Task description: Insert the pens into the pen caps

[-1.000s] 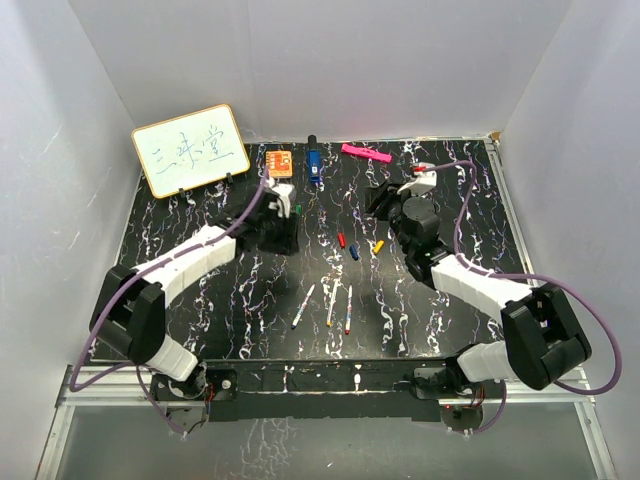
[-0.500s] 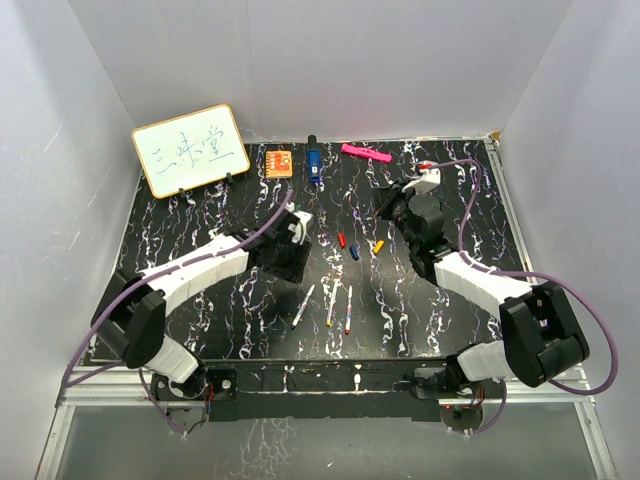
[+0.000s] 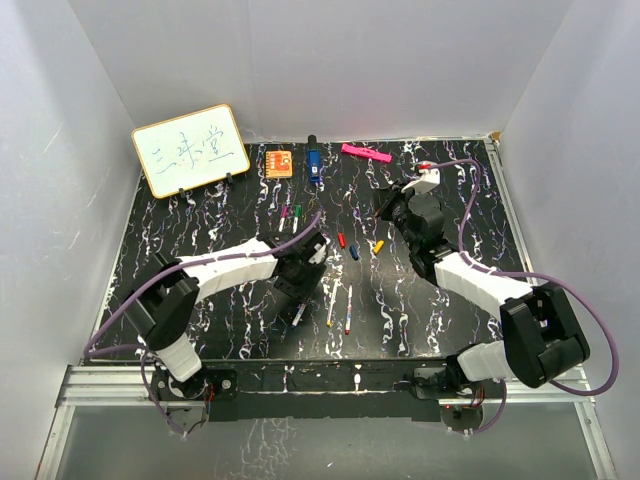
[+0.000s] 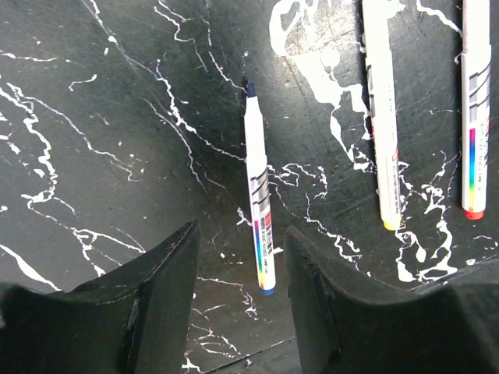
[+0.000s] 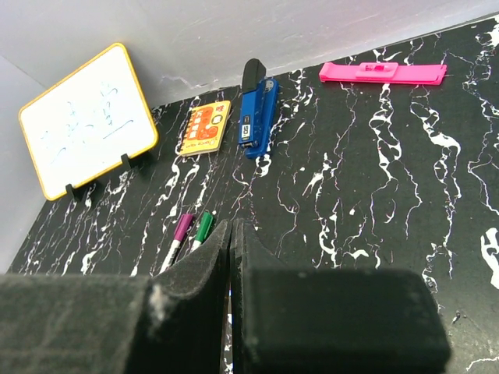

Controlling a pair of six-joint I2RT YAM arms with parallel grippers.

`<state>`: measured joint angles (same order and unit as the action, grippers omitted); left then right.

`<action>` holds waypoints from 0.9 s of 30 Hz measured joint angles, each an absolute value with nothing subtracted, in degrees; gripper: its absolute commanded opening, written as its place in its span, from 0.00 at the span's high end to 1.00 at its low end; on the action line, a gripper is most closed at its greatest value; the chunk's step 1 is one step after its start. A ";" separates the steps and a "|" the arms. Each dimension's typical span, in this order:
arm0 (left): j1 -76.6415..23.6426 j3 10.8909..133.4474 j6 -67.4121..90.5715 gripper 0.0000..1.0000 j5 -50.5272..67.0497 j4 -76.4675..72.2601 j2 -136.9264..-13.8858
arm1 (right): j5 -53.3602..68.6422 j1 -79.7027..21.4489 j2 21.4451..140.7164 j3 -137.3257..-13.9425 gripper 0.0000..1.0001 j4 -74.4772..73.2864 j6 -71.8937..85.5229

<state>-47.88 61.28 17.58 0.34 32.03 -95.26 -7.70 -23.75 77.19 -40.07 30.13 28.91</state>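
Note:
Three uncapped pens lie side by side near the table's front: a blue-ended pen [image 4: 258, 210], a yellow-ended pen [image 4: 382, 117] and a red-ended pen [image 4: 475, 109]. My left gripper [image 4: 242, 230] hangs open over the blue-ended pen [image 3: 298, 315], whose rear end lies between the jaws without touching them. Three loose pen caps lie mid-table: red [image 3: 341, 240], blue [image 3: 355, 252] and yellow [image 3: 378, 246]. Two pens wearing purple [image 5: 181, 232] and green [image 5: 203, 227] caps lie further back on the left. My right gripper [image 5: 231, 227] is shut on nothing, beside the loose caps [image 3: 388, 207].
A small whiteboard [image 3: 190, 150] stands at the back left. Along the back edge lie an orange square block [image 3: 280, 162], a blue-and-black object [image 3: 313, 165] and a flat pink bar [image 3: 365, 153]. White walls enclose the table on three sides.
My left arm swung forward from the two capped pens to above the blue-ended pen. My right gripper closed and shifted slightly.

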 measured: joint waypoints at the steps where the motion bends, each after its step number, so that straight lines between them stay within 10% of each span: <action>1: -48.21 61.45 17.72 0.54 0.14 31.99 -95.85 | -7.64 -23.75 77.19 -40.07 1.00 30.13 28.91; 27: -50.37 63.83 19.09 0.58 -0.97 33.52 -102.26 | -7.11 -23.75 77.19 -39.83 1.00 30.15 29.87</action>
